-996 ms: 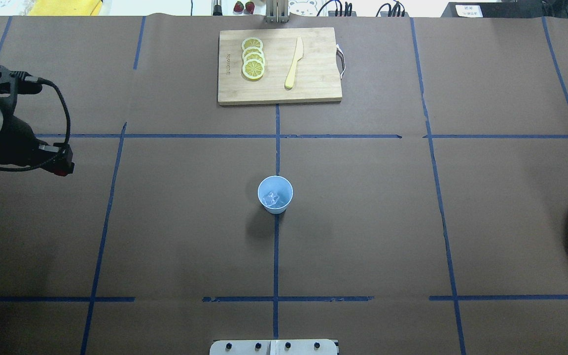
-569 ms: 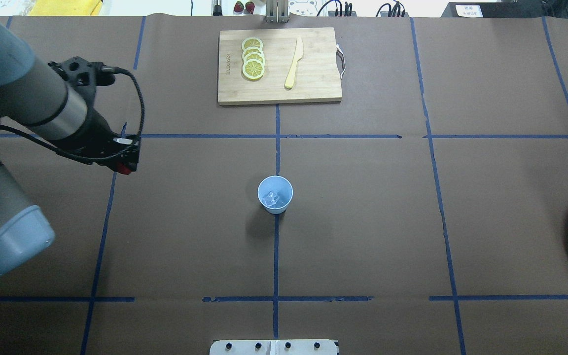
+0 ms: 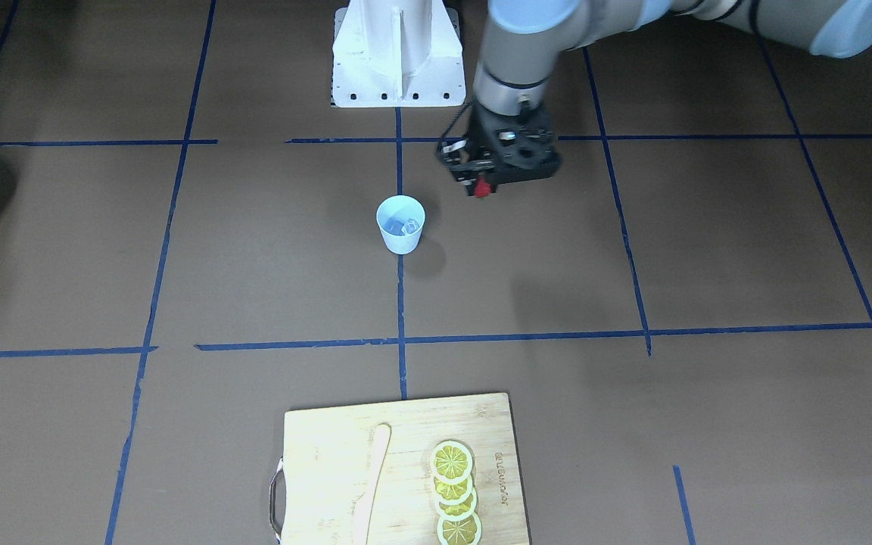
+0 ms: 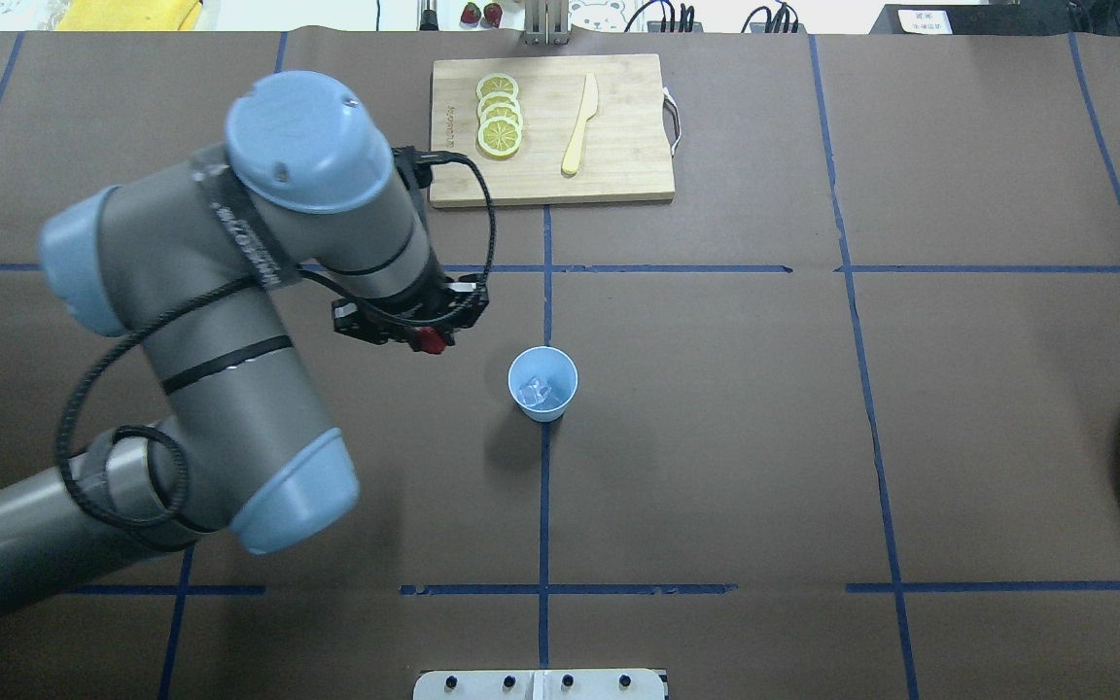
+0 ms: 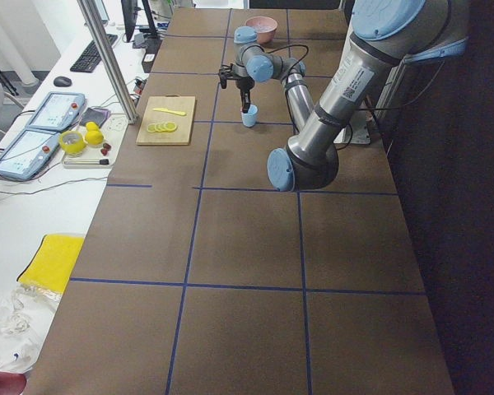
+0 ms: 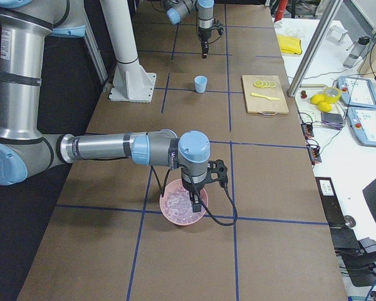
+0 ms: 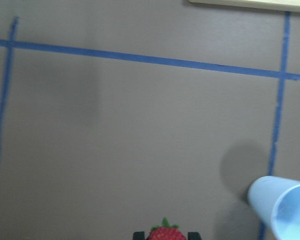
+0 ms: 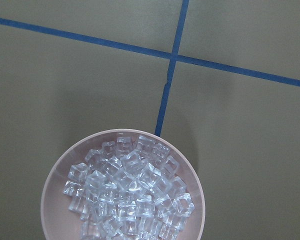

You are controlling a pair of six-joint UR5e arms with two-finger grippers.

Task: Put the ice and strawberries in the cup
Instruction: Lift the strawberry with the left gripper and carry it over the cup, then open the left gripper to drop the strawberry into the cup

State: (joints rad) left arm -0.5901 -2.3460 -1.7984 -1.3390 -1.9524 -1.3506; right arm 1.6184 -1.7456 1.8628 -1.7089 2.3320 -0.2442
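The cup (image 4: 542,383) is standing upright at mid-table with ice (image 4: 534,392) inside. At the right edge, the right gripper (image 6: 191,197) is hanging over the pink bowl (image 8: 125,132); its opening I cannot tell. Just left of the cup, slightly farther, the left gripper (image 4: 433,339) is pinching the strawberry (image 7: 165,233) narrowly. The gripper should be travelling right, centring over the rim, then releasing low. The berry's green cap is pointing far, so its long axis is probably running near-far.
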